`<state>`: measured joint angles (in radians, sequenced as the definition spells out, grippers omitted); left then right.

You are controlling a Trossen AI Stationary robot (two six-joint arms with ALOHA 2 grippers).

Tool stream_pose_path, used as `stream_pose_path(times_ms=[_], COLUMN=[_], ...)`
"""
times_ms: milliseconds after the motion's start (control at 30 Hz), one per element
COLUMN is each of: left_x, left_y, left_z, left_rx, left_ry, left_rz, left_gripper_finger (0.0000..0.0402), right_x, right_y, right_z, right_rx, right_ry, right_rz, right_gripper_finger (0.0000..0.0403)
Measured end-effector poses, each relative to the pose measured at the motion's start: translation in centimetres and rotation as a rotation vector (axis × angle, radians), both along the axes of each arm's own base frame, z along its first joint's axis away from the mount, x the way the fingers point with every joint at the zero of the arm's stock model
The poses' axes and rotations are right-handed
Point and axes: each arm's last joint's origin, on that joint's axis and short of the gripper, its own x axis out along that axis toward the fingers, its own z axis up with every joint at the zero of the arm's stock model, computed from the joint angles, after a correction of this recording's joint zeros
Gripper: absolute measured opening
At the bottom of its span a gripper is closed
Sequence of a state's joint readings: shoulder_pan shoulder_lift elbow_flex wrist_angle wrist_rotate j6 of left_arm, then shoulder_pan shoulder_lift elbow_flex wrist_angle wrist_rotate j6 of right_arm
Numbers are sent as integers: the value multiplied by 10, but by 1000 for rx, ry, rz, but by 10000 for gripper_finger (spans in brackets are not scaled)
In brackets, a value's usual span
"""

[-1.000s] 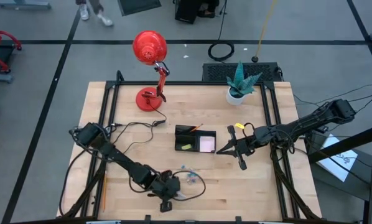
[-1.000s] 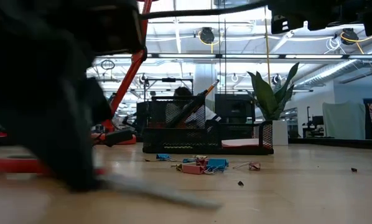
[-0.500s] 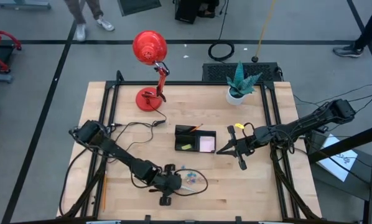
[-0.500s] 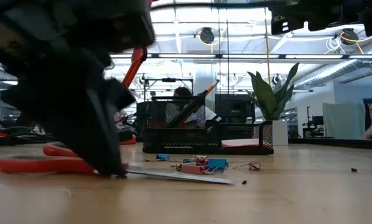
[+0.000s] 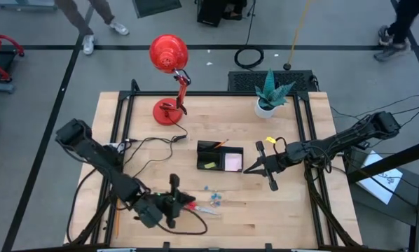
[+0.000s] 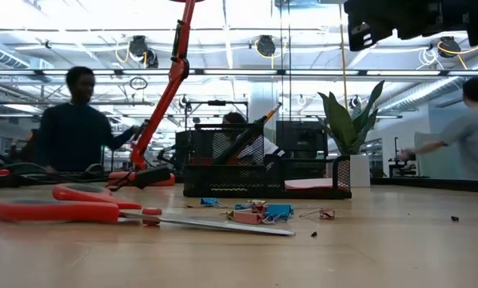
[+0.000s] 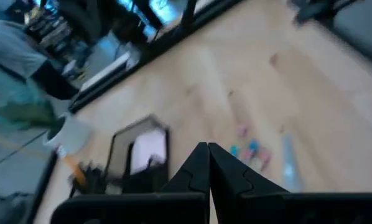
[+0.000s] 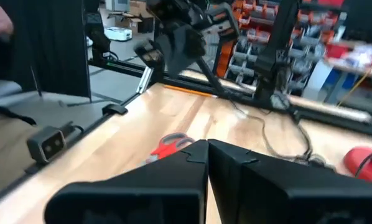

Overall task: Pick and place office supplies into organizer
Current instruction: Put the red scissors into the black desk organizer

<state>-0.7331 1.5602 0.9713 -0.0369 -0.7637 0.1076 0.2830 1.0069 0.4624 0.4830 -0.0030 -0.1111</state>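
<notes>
- Red-handled scissors [image 6: 79, 210] lie flat on the near left of the table, apart from my left gripper [image 5: 173, 203], which is pinched empty beside them.
- My right gripper [image 5: 251, 168] waits closed just right of the organizer [image 5: 220, 156], mid-table.

You cannot make out single pieces among the tiny blue clips [image 5: 211, 195] from above; they read as specks. The left wrist view is smeared: the organizer [image 7: 133, 163] and the clips [image 7: 251, 151] are soft blotches there. In the low view, the mesh of the organizer [image 6: 267, 170] hides most of its contents, and the right arm [image 6: 419, 18] is cut off by the top edge. Your right wrist view shows the red-handled scissors [image 8: 170, 144] partly behind the dark fingers.
</notes>
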Motion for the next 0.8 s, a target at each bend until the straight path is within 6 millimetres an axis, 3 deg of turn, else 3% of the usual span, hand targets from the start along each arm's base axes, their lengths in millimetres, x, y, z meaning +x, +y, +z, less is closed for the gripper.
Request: stream_pose_path(times_ms=[200, 433, 633, 800], left_x=[-18, -31, -32, -36], left_y=[22, 40, 44, 51], left_z=[-25, -46, -46, -27], left_rx=[-56, -84, 0, 40], left_ry=[-94, -123, -151, -235], left_rz=[62, 79, 138, 244], left_gripper_finger=[3, 4, 5, 5], right_x=[11, 55, 97, 126], right_y=[4, 27, 48, 58], right_z=[-1, -3, -4, -16], right_rx=[69, 106, 111, 179], right_ry=[67, 165, 267, 320], right_rz=[-13, 8, 10, -18], right_gripper_finger=[1, 13, 92, 174])
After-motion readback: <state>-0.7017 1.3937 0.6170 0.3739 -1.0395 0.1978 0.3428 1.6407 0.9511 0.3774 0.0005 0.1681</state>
